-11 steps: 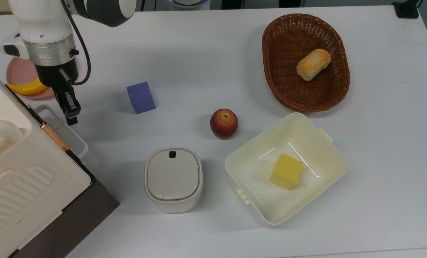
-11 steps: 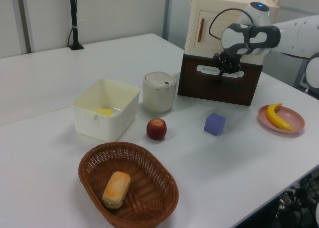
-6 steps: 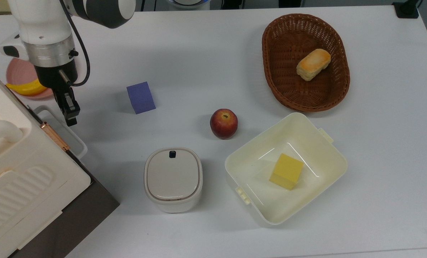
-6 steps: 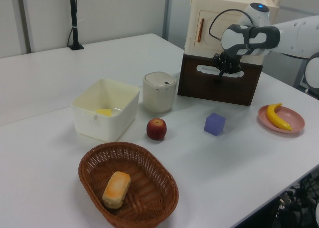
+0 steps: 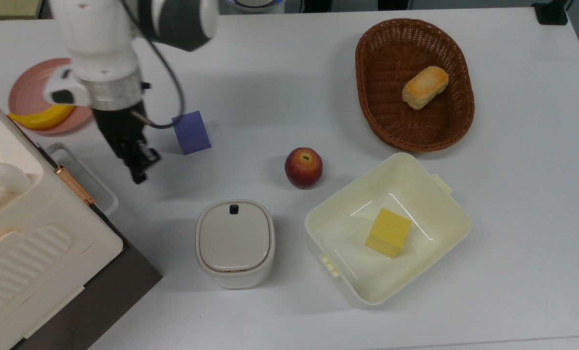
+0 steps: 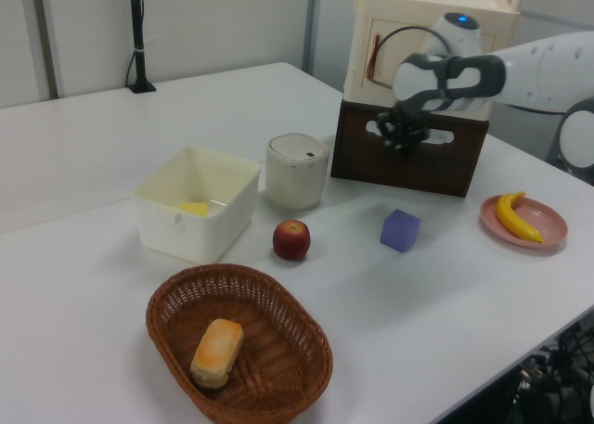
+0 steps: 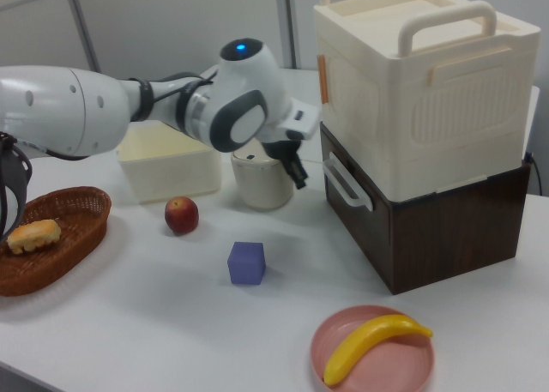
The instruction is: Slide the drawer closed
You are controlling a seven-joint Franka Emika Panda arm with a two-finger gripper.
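Drawer (image 7: pixel 410 229), dark-fronted with white loop handle (image 7: pixel 346 184), sits flush in its housing under the cream box on the surface, so we judge closing done; gripper (image 5: pixel 139 170) hangs clear, fingers seemingly together and empty; next, we retreat.

White arm (image 7: pixel 60 109), grey joints, blue light, silver wrist ring, black cable, black claw (image 5: pixel 138 167).
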